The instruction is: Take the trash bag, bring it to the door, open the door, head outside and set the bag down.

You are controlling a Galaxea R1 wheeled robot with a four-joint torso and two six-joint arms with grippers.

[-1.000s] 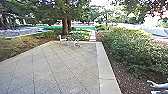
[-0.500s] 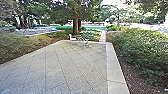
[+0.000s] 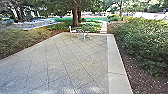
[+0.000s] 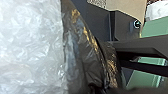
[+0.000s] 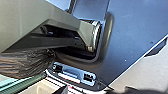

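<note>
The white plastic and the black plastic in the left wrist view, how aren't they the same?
The white plastic is pale; the black plastic is dark with golden glints. The white plastic has little crinkles all over, while the black plastic has longer folds. Both look shiny.

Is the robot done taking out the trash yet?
Nearly! It's outside on a paved patio beside bushes, so pickup and the door part look done. The trash bag is close up at its left wrist, so carrying seems under way and putting it down looks left to do.
</note>
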